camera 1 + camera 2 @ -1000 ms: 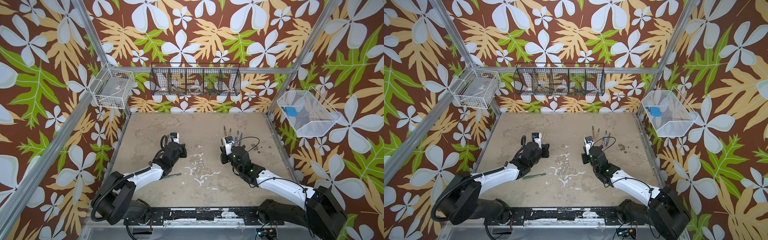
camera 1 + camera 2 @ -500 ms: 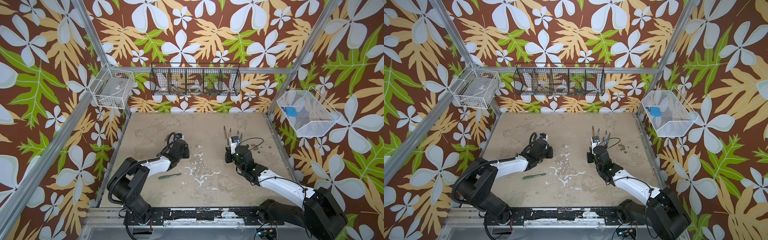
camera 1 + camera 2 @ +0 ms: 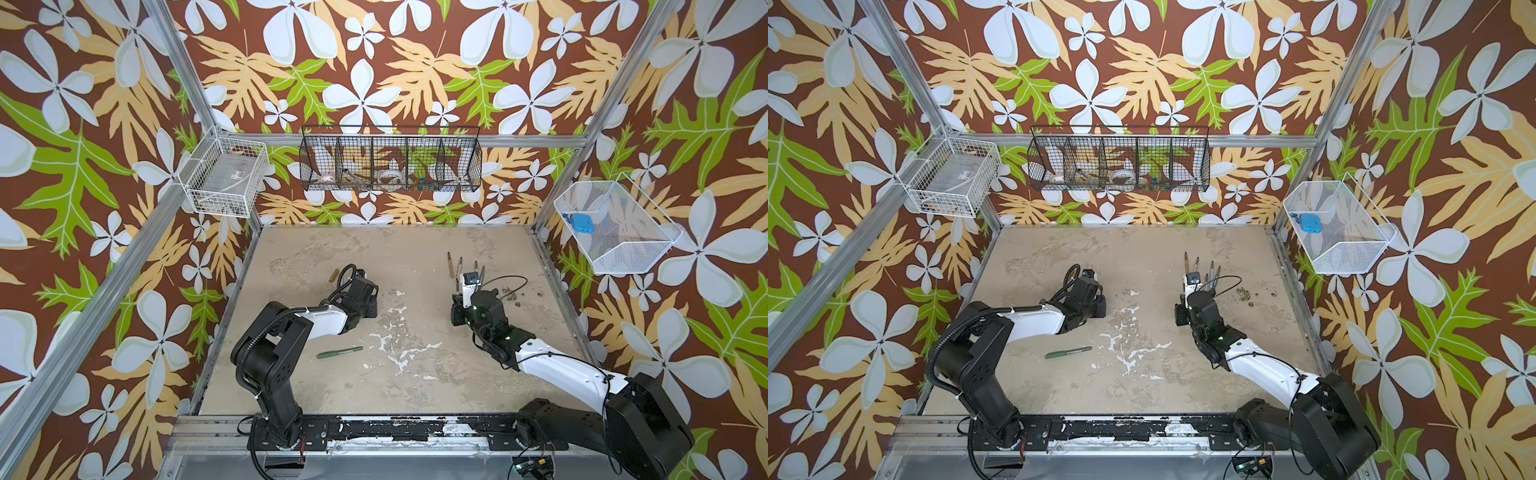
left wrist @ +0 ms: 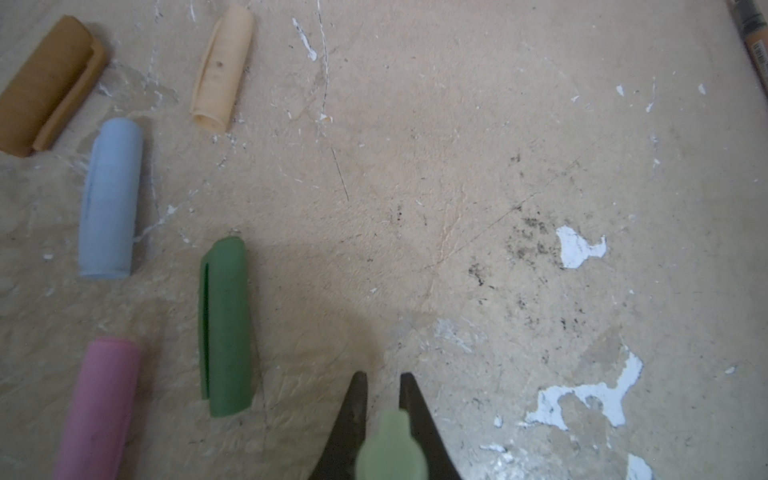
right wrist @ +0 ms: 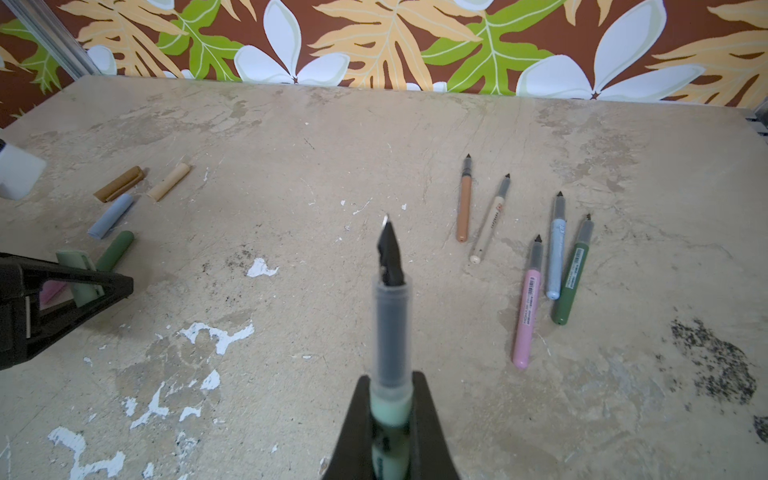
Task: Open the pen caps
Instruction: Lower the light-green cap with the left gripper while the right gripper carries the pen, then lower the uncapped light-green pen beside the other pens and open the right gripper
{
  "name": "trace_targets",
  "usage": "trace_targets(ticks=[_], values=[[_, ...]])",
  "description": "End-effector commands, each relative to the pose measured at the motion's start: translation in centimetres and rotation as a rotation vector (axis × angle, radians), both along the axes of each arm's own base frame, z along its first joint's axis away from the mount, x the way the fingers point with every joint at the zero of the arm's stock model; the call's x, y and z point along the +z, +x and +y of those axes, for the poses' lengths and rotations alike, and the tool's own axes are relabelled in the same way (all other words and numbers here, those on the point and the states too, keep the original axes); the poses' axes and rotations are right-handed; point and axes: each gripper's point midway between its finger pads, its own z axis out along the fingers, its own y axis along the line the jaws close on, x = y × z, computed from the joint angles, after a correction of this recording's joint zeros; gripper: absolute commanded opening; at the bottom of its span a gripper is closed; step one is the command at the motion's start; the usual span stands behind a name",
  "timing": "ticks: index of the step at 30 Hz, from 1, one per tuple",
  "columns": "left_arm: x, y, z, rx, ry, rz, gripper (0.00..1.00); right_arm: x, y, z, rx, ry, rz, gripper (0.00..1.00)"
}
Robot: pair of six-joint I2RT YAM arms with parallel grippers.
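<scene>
My left gripper [image 4: 383,380] is shut on a light green pen cap [image 4: 390,449] low over the table. Beside it lie loose pen caps: brown [image 4: 45,83], beige [image 4: 222,68], light blue [image 4: 110,197], dark green [image 4: 226,326] and pink [image 4: 99,409]. My right gripper [image 5: 390,382] is shut on an uncapped light green pen [image 5: 390,332], dark tip pointing at the back wall. Uncapped pens lie to its right: brown [image 5: 464,203], beige [image 5: 490,220], pink [image 5: 525,307], light blue [image 5: 556,249], dark green [image 5: 572,274]. In both top views a capped dark green pen [image 3: 338,352] [image 3: 1068,352] lies near the front left.
A black wire basket [image 3: 390,164] hangs on the back wall. There is a white one [image 3: 224,178] at the left corner and a white mesh bin [image 3: 615,226] on the right wall. A black cable [image 3: 505,286] loops beside the right wrist. Metal frame rails border the table.
The left arm's elbow has risen and its gripper has dropped toward the table. The right gripper has drifted slightly right and back toward the row of pens. Both grips are unchanged.
</scene>
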Motion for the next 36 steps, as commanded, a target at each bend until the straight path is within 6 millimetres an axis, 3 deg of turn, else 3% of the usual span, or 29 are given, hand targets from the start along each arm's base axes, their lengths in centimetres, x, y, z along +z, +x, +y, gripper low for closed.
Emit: trace_targets(ticks=[1,6,13,29,36], values=[[-0.6,0.0,0.6,0.010,0.042,0.016,0.01,-0.5,0.6,-1.1,-0.039,0.019,0.023,0.00],[-1.2,0.2,1.0,0.026,0.071,0.033,0.06,-1.6,1.2,-4.6,-0.140,0.029,0.047,0.00],[-1.4,0.1,1.1,0.027,0.078,0.045,0.18,-4.1,2.1,-6.9,-0.221,0.003,0.129,0.00],[-1.0,-0.1,0.8,0.015,0.063,0.050,0.23,-7.4,3.2,-5.0,-0.132,0.011,0.273,0.00],[2.1,-0.8,-0.8,-0.070,-0.046,-0.025,0.25,-9.0,3.5,-4.2,-0.108,0.018,0.340,0.02]])
